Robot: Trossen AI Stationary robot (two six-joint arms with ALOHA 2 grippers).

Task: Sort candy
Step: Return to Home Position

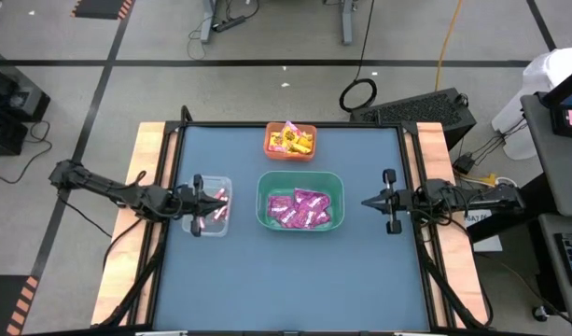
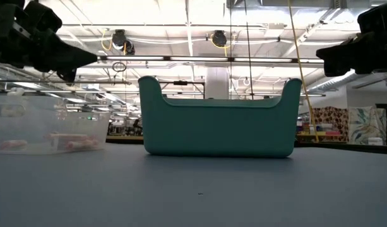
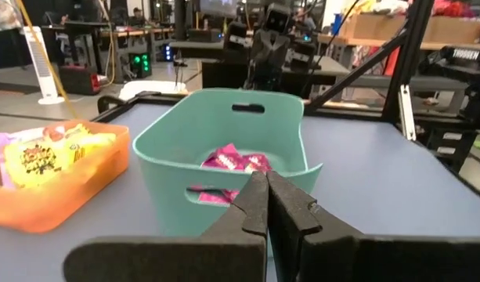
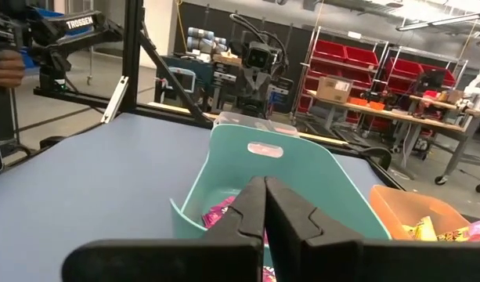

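Note:
The magenta-pink packets [image 1: 300, 209] lie in the green bin [image 1: 300, 201] at the table's middle, also showing in the left wrist view [image 3: 233, 163]. Yellow packets [image 1: 291, 140] fill the orange bin [image 1: 290, 142] toward the far edge. Pink-white sticks [image 1: 216, 207] rest on the floor of the clear bin [image 1: 206, 206] on the left. My left gripper [image 1: 226, 199] hovers shut over the clear bin, pointing at the green bin [image 3: 224, 157]. My right gripper [image 1: 365, 202] hangs shut in the air right of the green bin.
The three bins stand close together in the table's middle and left. Bare blue table [image 1: 295, 280] stretches along the near side and between the green bin and my right gripper. Wooden rails [image 1: 146, 159] run along both table sides.

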